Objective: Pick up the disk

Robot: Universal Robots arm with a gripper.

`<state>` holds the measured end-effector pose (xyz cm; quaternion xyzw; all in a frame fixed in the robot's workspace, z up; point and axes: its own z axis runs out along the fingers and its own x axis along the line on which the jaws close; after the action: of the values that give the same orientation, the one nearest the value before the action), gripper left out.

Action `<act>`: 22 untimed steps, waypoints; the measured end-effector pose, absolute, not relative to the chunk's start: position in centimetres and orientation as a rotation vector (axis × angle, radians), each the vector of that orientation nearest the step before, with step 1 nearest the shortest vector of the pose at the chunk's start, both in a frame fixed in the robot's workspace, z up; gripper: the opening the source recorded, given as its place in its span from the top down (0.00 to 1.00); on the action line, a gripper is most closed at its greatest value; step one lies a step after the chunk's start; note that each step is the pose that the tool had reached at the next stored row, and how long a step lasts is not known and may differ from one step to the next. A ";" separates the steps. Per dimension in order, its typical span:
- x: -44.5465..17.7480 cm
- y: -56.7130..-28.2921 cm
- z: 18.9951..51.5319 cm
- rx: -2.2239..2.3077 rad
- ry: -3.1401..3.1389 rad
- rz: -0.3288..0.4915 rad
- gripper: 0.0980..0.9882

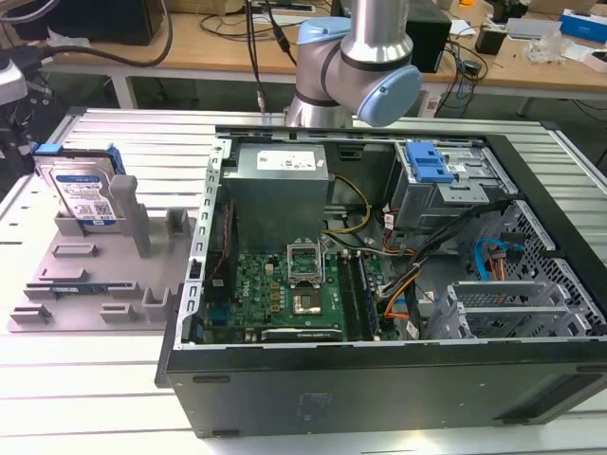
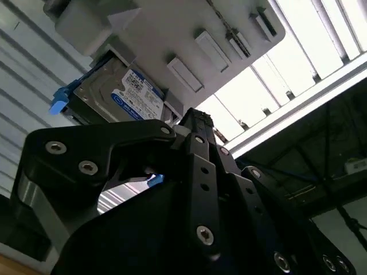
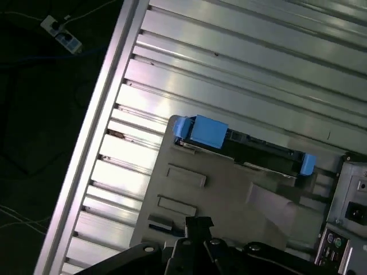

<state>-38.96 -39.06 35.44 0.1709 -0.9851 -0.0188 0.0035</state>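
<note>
The disk [image 1: 85,194] is a silver drive with a white-and-blue label and blue rails. It stands upright on its edge in a slot of the grey holder [image 1: 95,284] at the exterior view's left. In the first wrist view the disk [image 3: 258,152] appears edge-on in the holder [image 3: 229,195], a blue rail at each end. My gripper [image 3: 198,222] is apart from the disk, its black fingers together and empty. In the second wrist view the disk [image 2: 123,91] lies just beyond the gripper [image 2: 192,117].
An open black computer case [image 1: 379,379] lies at the exterior view's right, holding a green motherboard [image 1: 285,284], a grey power supply [image 1: 280,166] and a blue latch [image 1: 427,161]. The arm [image 1: 356,57] rises behind the case. Everything rests on a ribbed aluminium table [image 1: 85,398].
</note>
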 end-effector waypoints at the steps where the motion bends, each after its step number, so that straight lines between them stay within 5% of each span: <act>1: -39.0 -39.1 35.4 0.579 -3.080 -0.059 0.99; 22: -39.0 -39.1 35.4 1.299 -2.842 -0.054 0.99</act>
<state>-38.96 -39.06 35.43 0.4157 -0.9093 -0.0173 0.0081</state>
